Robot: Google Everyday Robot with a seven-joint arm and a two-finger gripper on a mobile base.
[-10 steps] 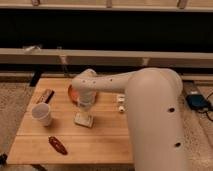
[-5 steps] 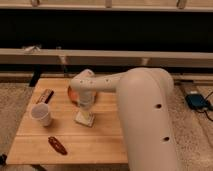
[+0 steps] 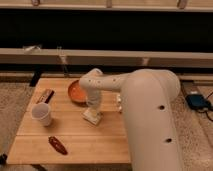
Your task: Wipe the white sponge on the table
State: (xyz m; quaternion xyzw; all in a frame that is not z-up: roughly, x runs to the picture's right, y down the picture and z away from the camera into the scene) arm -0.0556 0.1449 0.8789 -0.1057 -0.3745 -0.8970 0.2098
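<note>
The worktop is a pale plank top seen from its near long edge. At its ten o'clock corner lies a dark bar, slanted. At six o'clock of the bar, close by, a white cup stands upright, mouth up, near the left edge. At five o'clock of the cup, well apart from it, a red-brown packet lies flat and slanted near the front edge. Toward twelve o'clock of the worktop's middle sits an orange bowl, its right rim hidden behind the arm. The sponge, a small off-white block, lies flat about the middle of the worktop, at five o'clock of the bowl, near it but apart. The hand stands straight over the sponge, fingers together, its tip meeting the sponge's top; whether it pinches the sponge or only presses on it I cannot tell. The white arm bends up from the hand beside the bowl and runs toward three o'clock, where its thick body covers the worktop's right end. At two o'clock of the sponge, just beside the arm, a small white item rests on the wood. Far at three o'clock, a blue box lies on the floor.
</note>
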